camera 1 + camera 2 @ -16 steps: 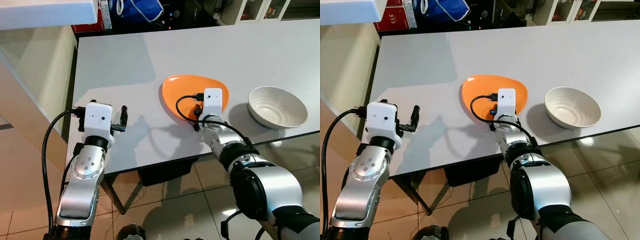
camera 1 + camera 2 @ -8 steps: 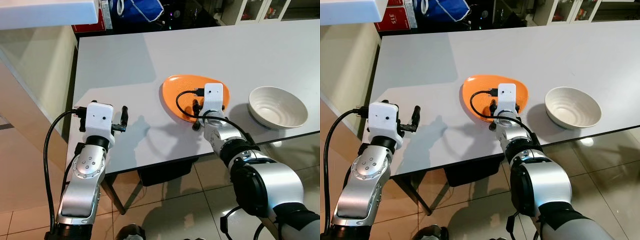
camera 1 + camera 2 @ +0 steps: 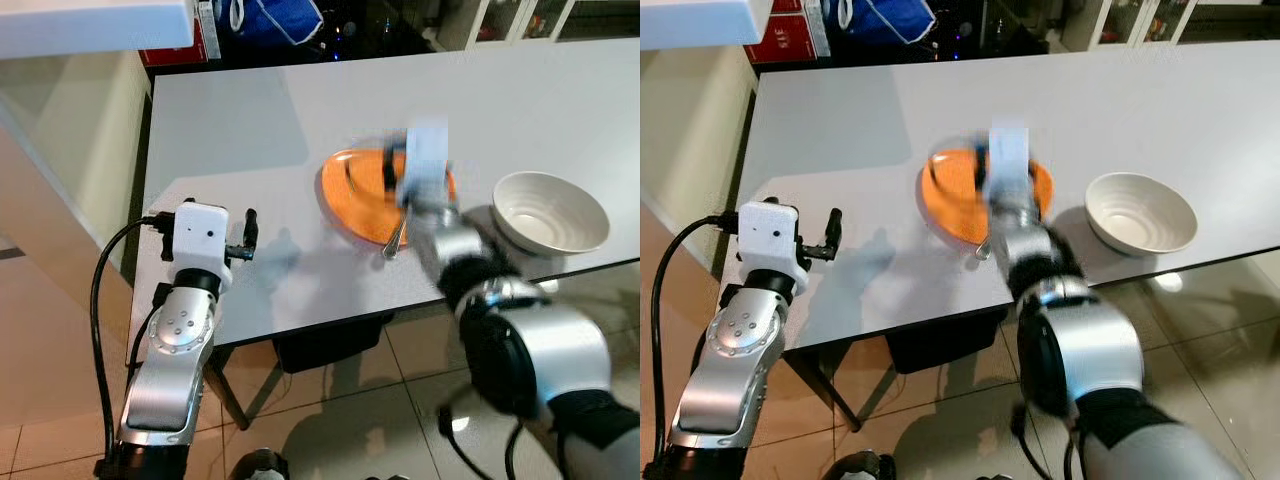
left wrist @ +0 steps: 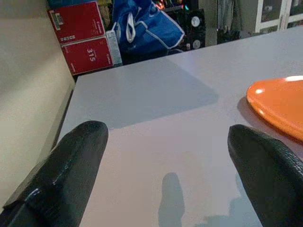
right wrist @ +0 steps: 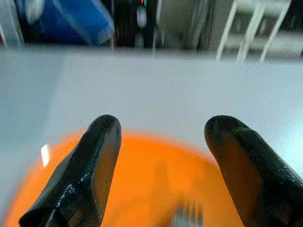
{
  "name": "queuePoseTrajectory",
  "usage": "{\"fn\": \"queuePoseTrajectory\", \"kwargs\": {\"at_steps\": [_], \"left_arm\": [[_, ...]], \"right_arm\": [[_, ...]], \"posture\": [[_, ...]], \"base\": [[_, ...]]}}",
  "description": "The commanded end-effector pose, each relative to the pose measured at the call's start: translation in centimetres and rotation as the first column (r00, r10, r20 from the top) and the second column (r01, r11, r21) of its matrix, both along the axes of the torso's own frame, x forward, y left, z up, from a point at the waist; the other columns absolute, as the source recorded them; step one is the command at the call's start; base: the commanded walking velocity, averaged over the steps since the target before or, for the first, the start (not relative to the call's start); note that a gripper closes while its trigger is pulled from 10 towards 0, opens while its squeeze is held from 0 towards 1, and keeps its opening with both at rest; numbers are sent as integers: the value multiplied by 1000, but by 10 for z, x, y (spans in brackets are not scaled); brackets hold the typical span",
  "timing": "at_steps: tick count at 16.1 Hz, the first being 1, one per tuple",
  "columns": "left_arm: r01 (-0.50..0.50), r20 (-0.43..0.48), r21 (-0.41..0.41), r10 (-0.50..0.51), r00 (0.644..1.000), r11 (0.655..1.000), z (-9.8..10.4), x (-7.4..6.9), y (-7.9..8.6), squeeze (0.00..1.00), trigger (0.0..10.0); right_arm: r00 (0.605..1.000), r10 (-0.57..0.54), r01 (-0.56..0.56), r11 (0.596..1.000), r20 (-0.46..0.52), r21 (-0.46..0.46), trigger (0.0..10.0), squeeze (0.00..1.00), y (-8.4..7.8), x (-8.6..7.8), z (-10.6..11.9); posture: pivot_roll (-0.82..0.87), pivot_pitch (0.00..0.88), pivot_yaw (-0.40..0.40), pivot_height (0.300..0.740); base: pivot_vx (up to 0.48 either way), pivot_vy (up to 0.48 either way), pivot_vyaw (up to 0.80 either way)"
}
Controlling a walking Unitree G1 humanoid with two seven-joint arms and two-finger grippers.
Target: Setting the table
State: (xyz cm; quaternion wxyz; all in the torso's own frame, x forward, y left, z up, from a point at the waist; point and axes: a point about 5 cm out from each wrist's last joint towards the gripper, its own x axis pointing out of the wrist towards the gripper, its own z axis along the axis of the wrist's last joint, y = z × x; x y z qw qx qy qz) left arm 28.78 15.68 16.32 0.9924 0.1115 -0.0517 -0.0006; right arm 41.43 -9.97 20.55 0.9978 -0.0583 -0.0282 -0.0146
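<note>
An orange plate (image 3: 362, 185) lies near the table's front edge, with a white bowl (image 3: 550, 212) to its right. A silver utensil (image 3: 396, 238) rests across the plate's near rim, its handle reaching onto the table. My right gripper (image 5: 161, 137) hovers open above the plate, blurred by motion, with nothing between its fingers; blurred tines (image 5: 187, 215) show below it in the right wrist view. My left gripper (image 3: 248, 232) stands open over the bare table left of the plate, its fingers (image 4: 75, 161) wide apart.
The grey table (image 3: 250, 130) has free room at the back and left. Its front edge runs just under both arms. A blue bag (image 3: 280, 18) and red boxes (image 4: 87, 45) sit beyond the far edge. Tiled floor lies below.
My right arm has lifted and swung forward over the plate and is now blurred. The silver utensil lies uncovered on the plate's near rim. The left arm has stayed still.
</note>
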Motion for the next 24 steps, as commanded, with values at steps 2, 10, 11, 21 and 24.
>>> {"fn": "queuePoseTrajectory", "kwargs": {"at_steps": [2,10,11,21,24], "left_arm": [[-10,4,3,10,1000,1000,-1,3,1,0,10000],[-47,27,-78,49,998,996,-4,6,6,0,10000],[-55,40,-99,59,997,994,-3,5,10,0,10000],[-64,18,-130,67,998,989,-13,0,23,0,10000],[-38,-43,-152,32,999,988,-26,-3,20,0,10000]], "right_arm": [[996,35,-30,998,87,-52,10000,0,2,-1,10],[930,335,-327,942,152,-74,10000,0,46,-30,-29],[931,341,-334,939,128,-79,10000,0,42,-35,-42],[955,273,-250,951,118,-181,10000,0,16,-47,-67],[972,233,-227,965,34,-129,10000,0,7,-49,-84]], "posture": [[296,86,-40,740],[274,77,-61,740],[270,76,-64,740],[255,88,-60,740],[254,92,-53,740]], "base": [[0,0,0],[0,0,0],[0,0,0],[0,0,0],[0,0,0]]}}
